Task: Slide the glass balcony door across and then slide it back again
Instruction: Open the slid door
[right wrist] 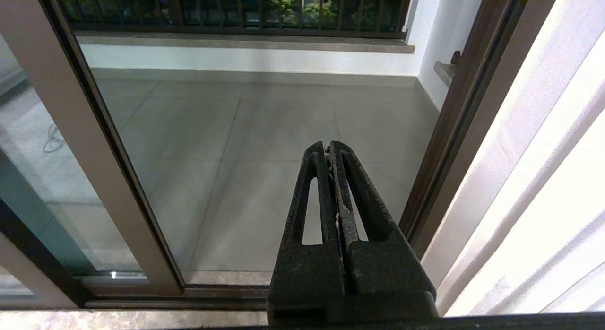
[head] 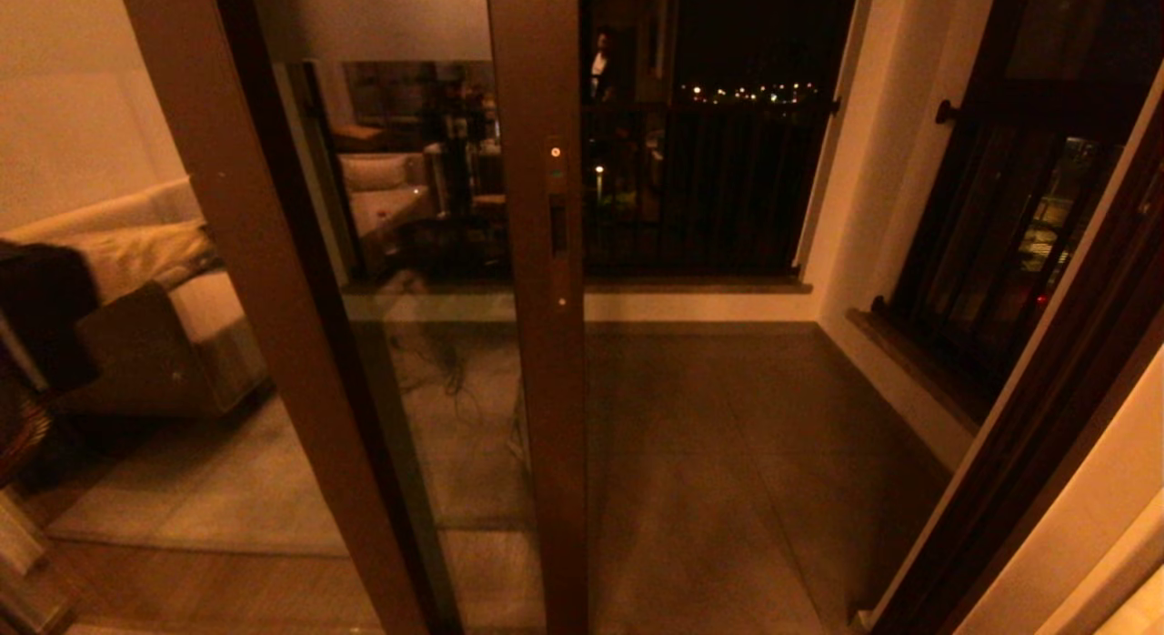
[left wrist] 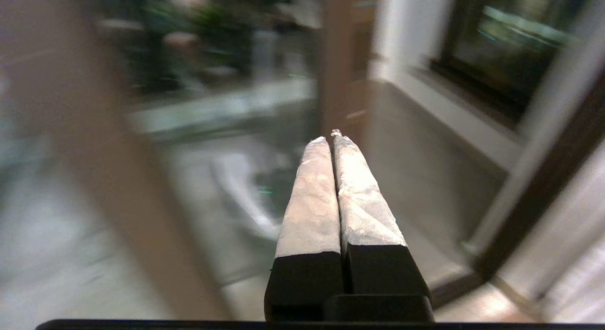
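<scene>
The glass balcony door stands slid partway to the left, leaving the doorway to its right open. Its brown stile carries a narrow dark handle slot with small screws above and below. Neither gripper shows in the head view. In the left wrist view my left gripper is shut, with its taped fingers together and empty, pointing at the blurred stile and short of it. My right gripper is shut on nothing and points through the opening at the balcony floor, to the right of the door stile.
A second brown frame without a handle stands left of the door, with a sofa behind it. The dark door jamb bounds the opening on the right. A barred window and railing edge the balcony. The floor track runs below.
</scene>
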Controlling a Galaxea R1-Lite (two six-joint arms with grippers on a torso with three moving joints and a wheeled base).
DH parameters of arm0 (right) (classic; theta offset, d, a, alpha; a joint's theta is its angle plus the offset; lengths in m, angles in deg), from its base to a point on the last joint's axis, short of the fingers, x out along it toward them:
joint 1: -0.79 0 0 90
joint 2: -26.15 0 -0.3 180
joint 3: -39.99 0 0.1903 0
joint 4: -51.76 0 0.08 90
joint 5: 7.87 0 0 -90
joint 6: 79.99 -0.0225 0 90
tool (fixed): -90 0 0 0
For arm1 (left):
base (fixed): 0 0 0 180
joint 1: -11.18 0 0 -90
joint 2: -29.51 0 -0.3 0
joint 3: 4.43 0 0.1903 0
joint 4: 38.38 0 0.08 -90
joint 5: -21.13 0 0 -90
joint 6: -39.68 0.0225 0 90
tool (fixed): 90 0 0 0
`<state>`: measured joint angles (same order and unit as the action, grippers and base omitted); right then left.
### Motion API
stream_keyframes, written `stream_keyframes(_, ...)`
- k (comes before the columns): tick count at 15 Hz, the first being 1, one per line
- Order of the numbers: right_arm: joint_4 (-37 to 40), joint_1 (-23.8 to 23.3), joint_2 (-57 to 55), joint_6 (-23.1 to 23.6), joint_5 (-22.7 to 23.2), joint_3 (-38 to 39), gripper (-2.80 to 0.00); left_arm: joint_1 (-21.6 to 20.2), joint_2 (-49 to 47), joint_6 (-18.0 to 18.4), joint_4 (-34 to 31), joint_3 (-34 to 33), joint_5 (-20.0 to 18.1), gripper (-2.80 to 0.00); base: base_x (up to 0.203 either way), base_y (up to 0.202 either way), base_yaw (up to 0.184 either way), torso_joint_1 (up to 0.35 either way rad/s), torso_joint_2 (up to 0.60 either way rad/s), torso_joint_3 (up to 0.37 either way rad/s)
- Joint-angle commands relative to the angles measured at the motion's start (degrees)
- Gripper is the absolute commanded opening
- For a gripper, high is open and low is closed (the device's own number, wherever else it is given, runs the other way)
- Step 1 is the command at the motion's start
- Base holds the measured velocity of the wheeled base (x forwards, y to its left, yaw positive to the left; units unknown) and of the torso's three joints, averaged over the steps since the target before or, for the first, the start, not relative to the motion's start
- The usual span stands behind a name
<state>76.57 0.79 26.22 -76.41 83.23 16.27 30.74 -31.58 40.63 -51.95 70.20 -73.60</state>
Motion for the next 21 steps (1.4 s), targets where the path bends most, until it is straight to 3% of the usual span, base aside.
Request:
stream_keyframes(1,0.0,0.0,-0.1,0.0,0.0,0.0,-2.80,6.3,-14.7,-0.4,1.1,6.3,0.6,-2.80,0.000,0.000,0.000,0.000,0.00,0.000)
stream_keyframes(6,0.0,0.0,-0.1,0.0,0.0,0.0,-2.80,13.3,-32.8,-1.1,10.8,20.0,2.2,-2.80,0.000,0.000,0.000,0.000,0.00,0.000)
stream_keyframes(12,0.0,0.0,-0.1,0.0,0.0,0.0,-2.80,16.0,-46.6,0.0,18.6,28.4,3.5,-2.80,0.000,0.000,0.000,0.000,0.00,0.000)
stream_keyframes(17,0.0,0.1,-0.1,0.0,0.0,0.0,-2.80,19.3,-56.8,0.2,20.6,39.8,8.1,-2.80,0.000,0.000,0.000,0.000,0.00,0.000)
stream_keyframes(21,0.0,0.0,-0.1,0.0,0.0,0.0,-2.80,19.9,-63.7,0.4,21.9,48.0,14.7,-2.80,0.000,0.000,0.000,0.000,0.00,0.000)
